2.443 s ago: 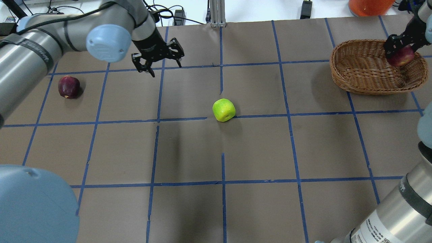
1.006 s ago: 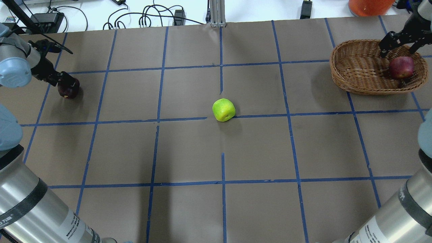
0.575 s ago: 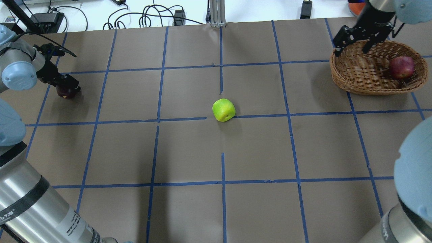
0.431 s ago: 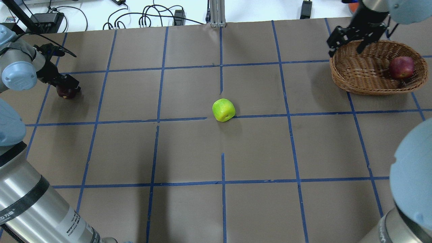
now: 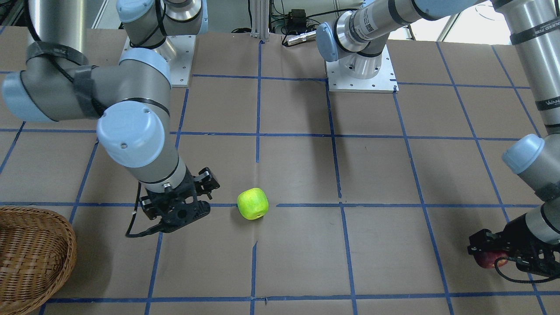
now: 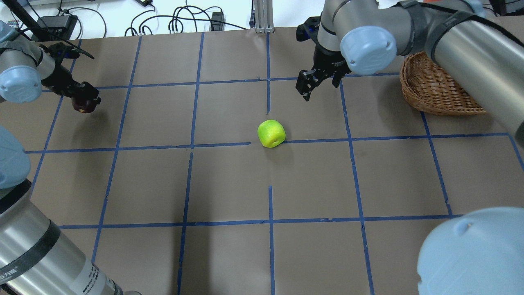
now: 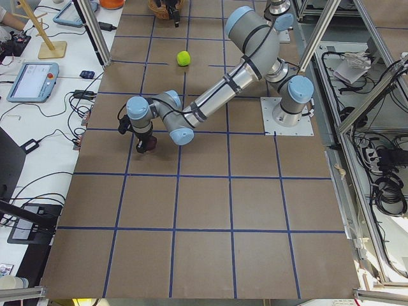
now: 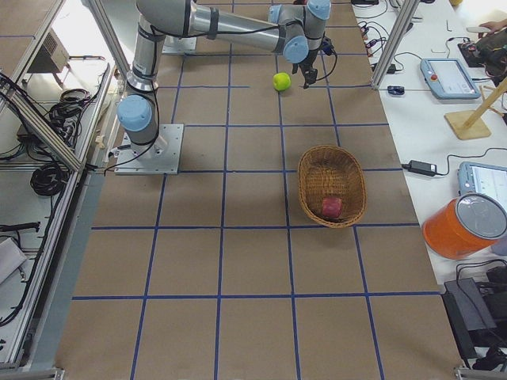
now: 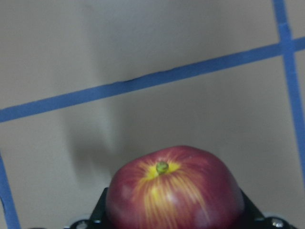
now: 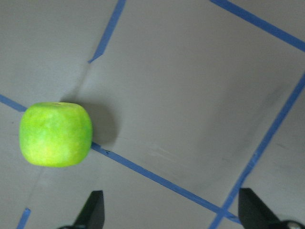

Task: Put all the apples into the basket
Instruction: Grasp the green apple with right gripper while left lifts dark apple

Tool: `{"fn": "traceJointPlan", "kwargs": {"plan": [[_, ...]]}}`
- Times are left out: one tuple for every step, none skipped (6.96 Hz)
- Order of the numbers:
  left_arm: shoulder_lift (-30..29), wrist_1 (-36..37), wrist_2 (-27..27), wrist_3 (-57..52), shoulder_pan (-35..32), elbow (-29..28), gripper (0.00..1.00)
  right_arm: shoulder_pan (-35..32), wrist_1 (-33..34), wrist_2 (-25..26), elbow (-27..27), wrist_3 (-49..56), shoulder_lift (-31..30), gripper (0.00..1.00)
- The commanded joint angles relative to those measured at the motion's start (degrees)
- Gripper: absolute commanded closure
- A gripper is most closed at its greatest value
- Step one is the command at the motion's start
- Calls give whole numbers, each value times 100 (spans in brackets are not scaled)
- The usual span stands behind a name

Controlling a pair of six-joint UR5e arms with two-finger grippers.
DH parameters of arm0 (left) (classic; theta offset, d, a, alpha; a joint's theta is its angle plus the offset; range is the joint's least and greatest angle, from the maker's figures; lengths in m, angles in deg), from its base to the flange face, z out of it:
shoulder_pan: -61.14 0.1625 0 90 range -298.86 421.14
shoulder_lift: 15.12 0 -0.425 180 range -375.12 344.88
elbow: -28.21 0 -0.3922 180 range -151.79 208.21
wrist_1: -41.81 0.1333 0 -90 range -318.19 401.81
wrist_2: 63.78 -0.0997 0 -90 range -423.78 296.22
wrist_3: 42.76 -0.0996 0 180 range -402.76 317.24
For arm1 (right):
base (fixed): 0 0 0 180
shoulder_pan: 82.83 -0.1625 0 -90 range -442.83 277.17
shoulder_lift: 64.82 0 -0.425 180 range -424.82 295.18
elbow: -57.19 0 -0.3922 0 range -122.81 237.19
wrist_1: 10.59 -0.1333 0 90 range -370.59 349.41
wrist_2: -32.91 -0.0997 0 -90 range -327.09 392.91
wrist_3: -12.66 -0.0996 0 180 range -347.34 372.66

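Brown paper gridded with blue tape covers the table (image 6: 229, 184). Overhead, the green apple (image 6: 271, 133) sits near the table's middle with bare paper on every side; the right gripper (image 6: 313, 88) hangs just beyond it toward the far edge, and the left gripper (image 6: 84, 98) is close to the left edge. Open paper runs from the green apple to the basket (image 6: 430, 92) by the far right corner, which is partly under the right arm. Right wrist view: fingers (image 10: 93, 212) spread wide, empty, green apple ahead and untouched. Left wrist view: fingers clamped on the maroon apple (image 9: 174, 191), its stem end facing the camera. Right side view: one red apple (image 8: 332, 207) lies inside the basket, at its end nearer the table's right edge
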Motion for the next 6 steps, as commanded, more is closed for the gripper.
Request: {"fn": "traceJointPlan", "kwargs": {"plan": [[1106,-557,24,1187,-291,987,70,-495,712,-265,-510,-9,58,0],[1555,-558,33,1995,-615,1489,71,-557,723,-466,-511,-26,93,0],[1908,-558,50,3099,-1132,1842,73,-619,749,-660,-503,-122,250,0],[2129,-558,181,4329,-1833,2020,73,-680,1149,-653,-520,-123,451,0],[2262,-488,374,5672,-2623,2135,73,-689,1432,-653,-529,-202,749,0],[2272,-287,358,6495,-3197,2171,73,-690,1678,-653,-529,-228,874,0]]}}
